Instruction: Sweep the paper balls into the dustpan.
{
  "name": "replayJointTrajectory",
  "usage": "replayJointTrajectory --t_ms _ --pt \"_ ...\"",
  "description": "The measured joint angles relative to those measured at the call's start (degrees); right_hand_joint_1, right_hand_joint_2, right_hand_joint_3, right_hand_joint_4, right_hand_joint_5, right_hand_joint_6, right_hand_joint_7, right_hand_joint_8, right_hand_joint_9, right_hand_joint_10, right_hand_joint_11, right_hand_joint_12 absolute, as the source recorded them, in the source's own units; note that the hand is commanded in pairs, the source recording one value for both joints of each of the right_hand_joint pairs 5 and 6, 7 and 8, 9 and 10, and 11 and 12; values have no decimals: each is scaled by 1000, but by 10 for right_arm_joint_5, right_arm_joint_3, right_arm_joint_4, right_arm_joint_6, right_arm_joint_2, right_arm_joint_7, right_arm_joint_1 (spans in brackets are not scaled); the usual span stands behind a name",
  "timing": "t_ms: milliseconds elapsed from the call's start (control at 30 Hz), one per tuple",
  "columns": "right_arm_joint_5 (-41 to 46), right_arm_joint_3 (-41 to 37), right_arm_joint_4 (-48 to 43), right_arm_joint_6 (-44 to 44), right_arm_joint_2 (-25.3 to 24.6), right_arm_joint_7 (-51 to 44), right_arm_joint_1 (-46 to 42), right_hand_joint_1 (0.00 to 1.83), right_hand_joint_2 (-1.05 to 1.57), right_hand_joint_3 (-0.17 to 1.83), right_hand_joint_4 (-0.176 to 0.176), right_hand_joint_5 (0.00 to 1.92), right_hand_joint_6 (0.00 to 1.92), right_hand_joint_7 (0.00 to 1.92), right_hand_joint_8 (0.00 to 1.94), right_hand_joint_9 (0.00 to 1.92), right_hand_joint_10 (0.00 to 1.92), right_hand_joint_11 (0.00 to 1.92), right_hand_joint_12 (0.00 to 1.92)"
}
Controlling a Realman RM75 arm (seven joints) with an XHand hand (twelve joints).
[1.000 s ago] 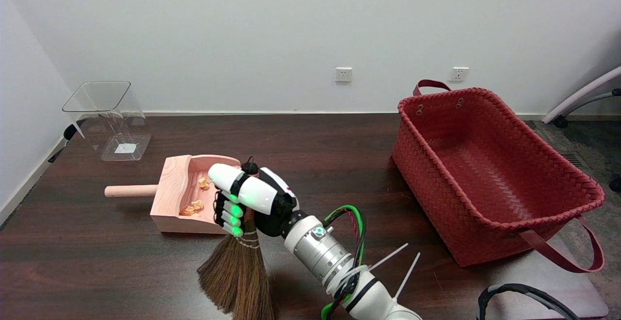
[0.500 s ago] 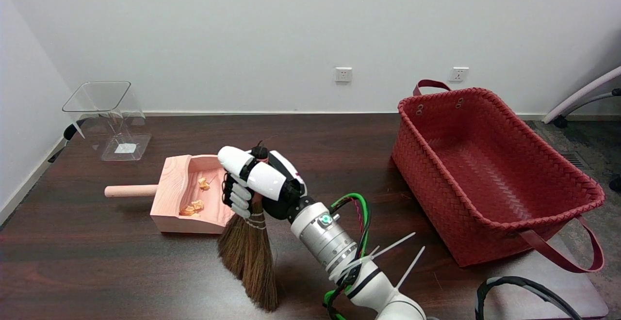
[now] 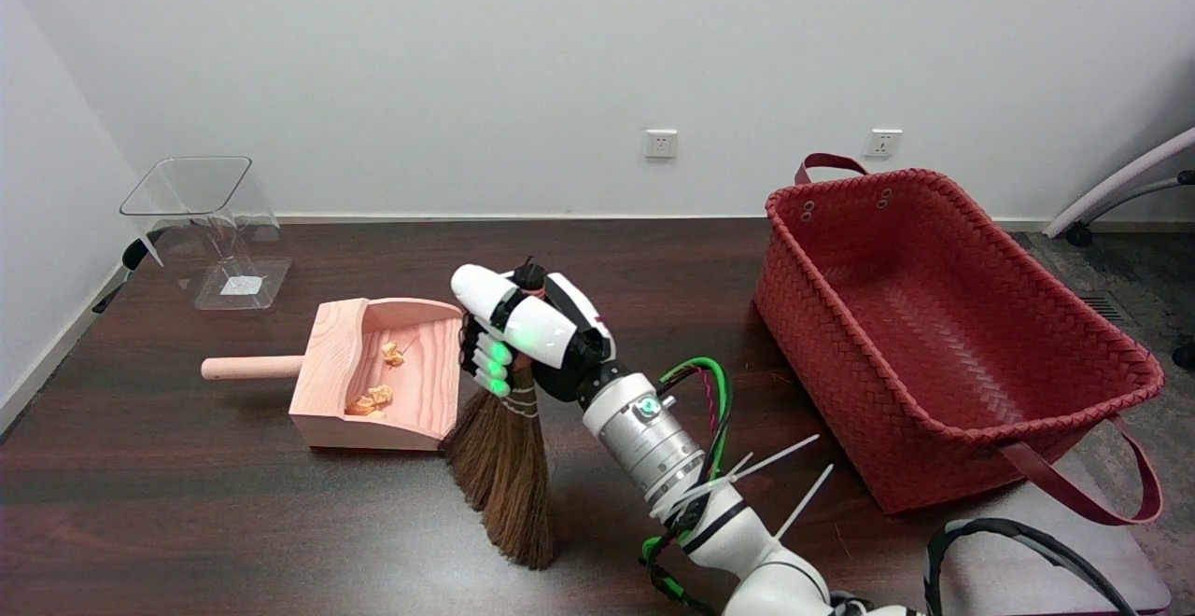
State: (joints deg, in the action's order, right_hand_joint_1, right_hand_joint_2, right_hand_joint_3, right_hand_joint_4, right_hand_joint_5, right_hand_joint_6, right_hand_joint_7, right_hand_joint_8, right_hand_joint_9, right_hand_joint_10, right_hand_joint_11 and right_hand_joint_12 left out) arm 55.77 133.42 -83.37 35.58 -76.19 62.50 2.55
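With its fingers wrapped round the broom's [image 3: 504, 462] neck, the robot hand [image 3: 523, 336] holds it near upright, bristles fanning down to the tabletop [image 3: 653, 271] just right of the dustpan's [image 3: 327, 401] open mouth. The paper balls [image 3: 378, 387] lie to the hand's left, already inside the pan, a few orange scraps on its wooden floor. No balls show on the tabletop itself. The pan's handle points left, away from the hand, so any last push runs leftward.
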Motion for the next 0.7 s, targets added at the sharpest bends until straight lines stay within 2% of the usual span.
replayJointTrajectory --t_ms 700 --pt "-39 -23 46 25 29 59 24 862 1571 615 0 1920 1920 1920 1920 1920 1920 1920 1920"
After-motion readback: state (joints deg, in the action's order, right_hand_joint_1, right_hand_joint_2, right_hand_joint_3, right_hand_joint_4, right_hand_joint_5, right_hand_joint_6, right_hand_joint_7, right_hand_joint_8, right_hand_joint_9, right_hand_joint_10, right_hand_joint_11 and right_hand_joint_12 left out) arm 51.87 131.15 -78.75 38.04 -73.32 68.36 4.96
